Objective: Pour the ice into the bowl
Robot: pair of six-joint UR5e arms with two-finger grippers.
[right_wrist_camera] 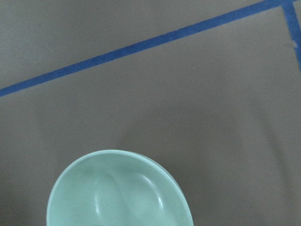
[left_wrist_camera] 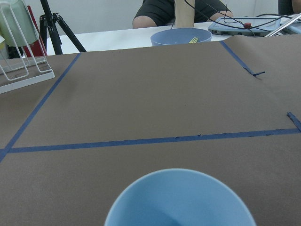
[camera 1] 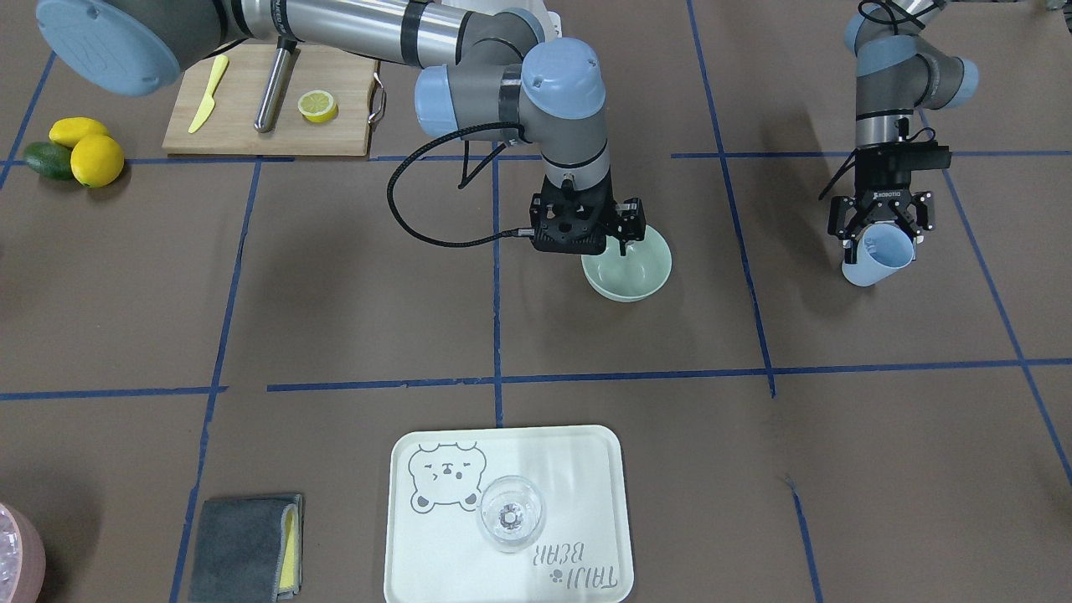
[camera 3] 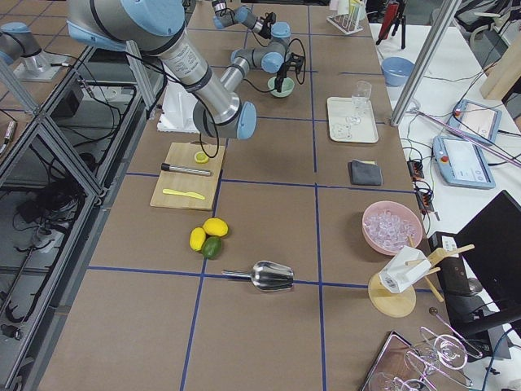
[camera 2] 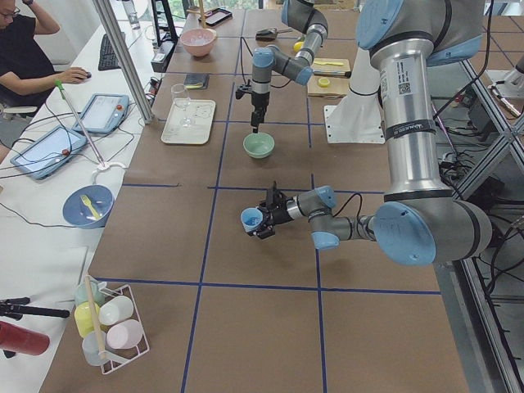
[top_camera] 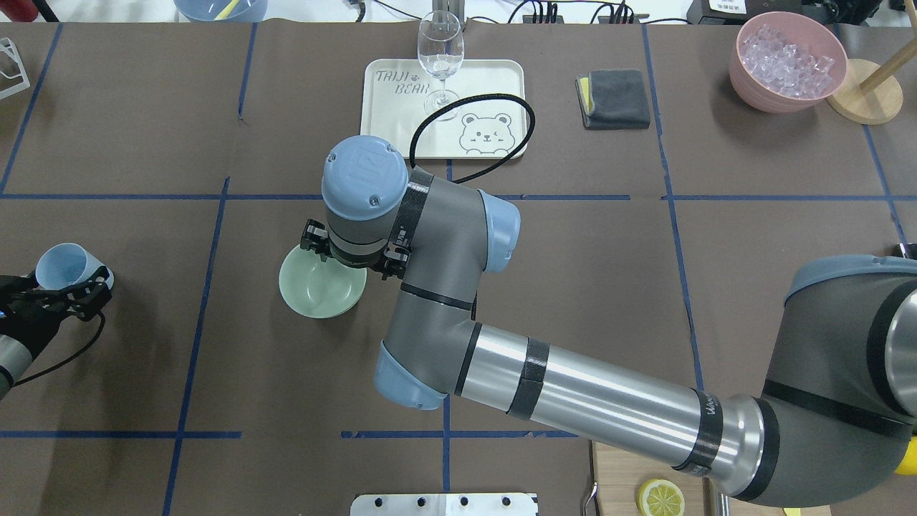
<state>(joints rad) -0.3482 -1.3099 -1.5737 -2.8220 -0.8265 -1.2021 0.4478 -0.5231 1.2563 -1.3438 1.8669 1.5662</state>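
The pale green bowl (camera 1: 636,272) (top_camera: 315,290) stands near the table's middle, and no ice shows in it. My right gripper (camera 1: 626,243) hangs straight down over it, fingertips at about rim height. Its jaws are wide open; I cannot tell whether they touch the bowl. The right wrist view shows only part of the bowl. My left gripper (camera 1: 879,230) (top_camera: 71,290) is open around a light blue cup (camera 1: 875,260) (left_wrist_camera: 181,200), tipped on its side on the table, well apart from the bowl. The ice (top_camera: 784,54) lies in a pink container (top_camera: 745,79) at the far right corner.
A white tray (camera 1: 586,452) with a clear wine glass (camera 1: 511,512) and a grey cloth (camera 1: 243,548) lie on the far side. A cutting board (camera 1: 243,134) with a lemon half, a knife and a steel rod, plus loose lemons (camera 1: 96,159), lie near my base. A metal scoop (camera 3: 273,277) lies near the pink container.
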